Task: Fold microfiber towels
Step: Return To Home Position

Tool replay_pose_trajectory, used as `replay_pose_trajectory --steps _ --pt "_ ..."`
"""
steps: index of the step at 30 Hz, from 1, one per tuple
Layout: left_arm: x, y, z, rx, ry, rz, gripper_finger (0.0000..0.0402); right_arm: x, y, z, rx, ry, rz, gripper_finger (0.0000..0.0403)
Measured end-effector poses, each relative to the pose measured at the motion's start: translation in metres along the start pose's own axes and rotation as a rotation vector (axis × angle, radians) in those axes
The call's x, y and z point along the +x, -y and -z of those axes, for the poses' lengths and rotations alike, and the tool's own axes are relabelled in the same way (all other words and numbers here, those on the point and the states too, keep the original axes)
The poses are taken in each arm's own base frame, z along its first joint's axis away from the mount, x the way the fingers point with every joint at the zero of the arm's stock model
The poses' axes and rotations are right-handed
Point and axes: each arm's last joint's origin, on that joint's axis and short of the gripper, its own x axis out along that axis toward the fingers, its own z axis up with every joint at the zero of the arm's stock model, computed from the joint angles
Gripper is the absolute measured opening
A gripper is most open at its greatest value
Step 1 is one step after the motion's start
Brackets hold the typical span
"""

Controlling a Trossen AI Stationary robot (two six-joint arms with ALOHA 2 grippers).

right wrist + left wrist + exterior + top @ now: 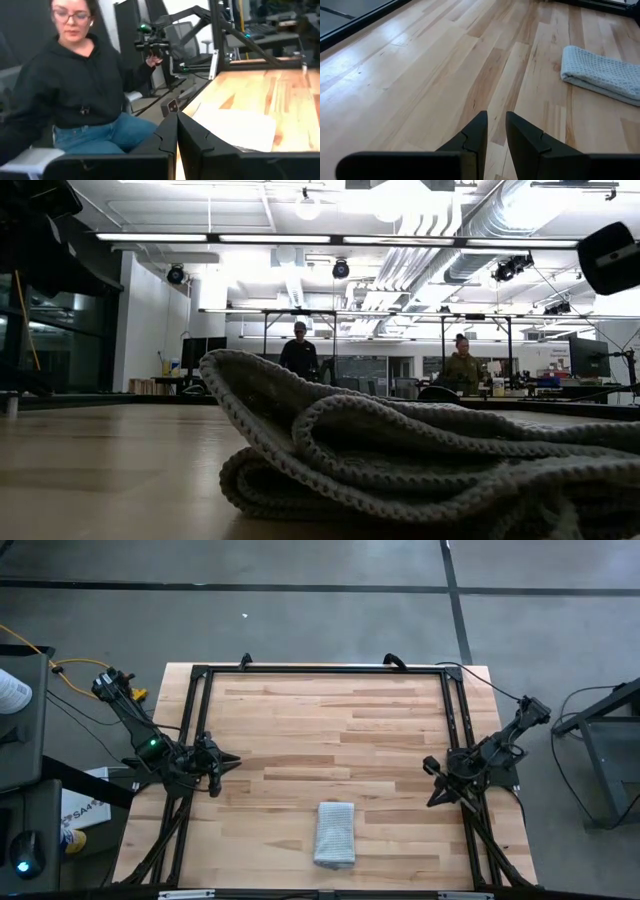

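The light grey-blue microfiber towel (pixel 335 833) lies folded into a narrow rectangle on the wooden table, near the middle of its near edge. It fills the foreground of the low view (pixel 420 450) in stacked layers and shows in the left wrist view (pixel 602 72). My left gripper (pixel 232 759) is raised at the table's left edge, with a narrow gap between its fingers (pixel 496 117), far from the towel. My right gripper (pixel 435 795) is at the table's right edge, shut and empty (pixel 177 117).
A black frame (pixel 320 670) runs along the table's far, left and right sides. Bare wood lies between the arms and the towel. A seated person in a dark hoodie (pixel 75 85) shows beyond the table's edge. Two people (pixel 300 355) stand far back in the room.
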Motion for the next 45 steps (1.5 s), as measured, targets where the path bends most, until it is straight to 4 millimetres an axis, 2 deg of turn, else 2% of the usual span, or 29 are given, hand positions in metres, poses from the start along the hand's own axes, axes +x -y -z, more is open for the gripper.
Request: replay_pose_trajectory --steps 4,27,40,45 --pt "0.0 0.001 -0.001 -0.008 0.006 0.008 0.0069 0.0 0.0 0.0 -0.055 -0.007 -0.009 0.0002" --pt "0.0 0.007 -0.003 -0.002 -0.009 0.071 0.0069 0.007 0.002 0.012 -0.053 -0.146 0.006 0.0002" --pt "0.001 0.009 -0.004 0.131 0.004 0.093 0.0069 0.008 0.002 0.011 -0.053 -0.132 0.006 0.0002" --pt "0.009 0.02 0.006 0.194 0.074 0.229 0.0069 0.008 0.002 0.011 -0.053 -0.131 0.006 0.0002"
